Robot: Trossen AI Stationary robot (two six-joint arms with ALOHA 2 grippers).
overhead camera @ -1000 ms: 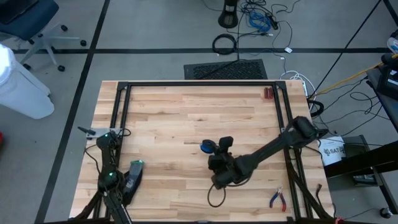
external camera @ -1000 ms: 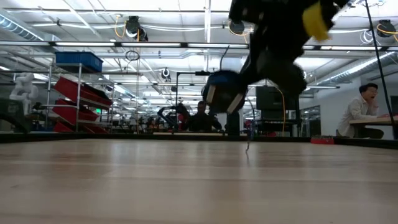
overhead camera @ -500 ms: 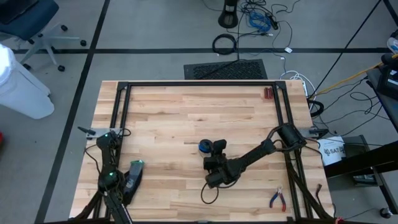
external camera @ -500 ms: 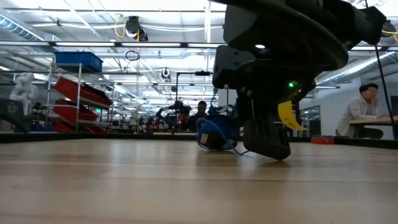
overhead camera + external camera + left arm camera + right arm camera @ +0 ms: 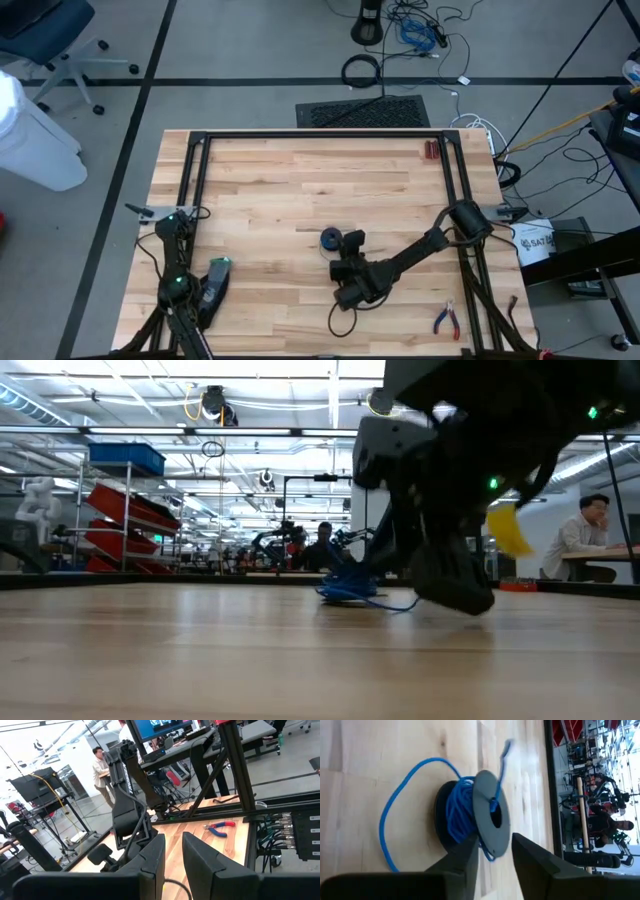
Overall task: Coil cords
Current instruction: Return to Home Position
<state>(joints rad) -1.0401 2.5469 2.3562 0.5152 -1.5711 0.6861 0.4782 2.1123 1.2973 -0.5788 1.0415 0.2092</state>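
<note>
Wire lies spooled at centre; right gripper, released at its 3 o'clock, should next retreat home; left gripper rests parted at 8 o'clock.

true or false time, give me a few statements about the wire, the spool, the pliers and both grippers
1. The blue wire is wound on a dark spool lying on the table. True.
2. The right gripper holds the spool in the air. False: the spool rests on the wood, and the fingers are apart.
3. The red-handled pliers lie on the table on the right arm's side. True.
4. The left gripper hovers over the spool. False: it waits at the table's left side, far from the spool.
</note>
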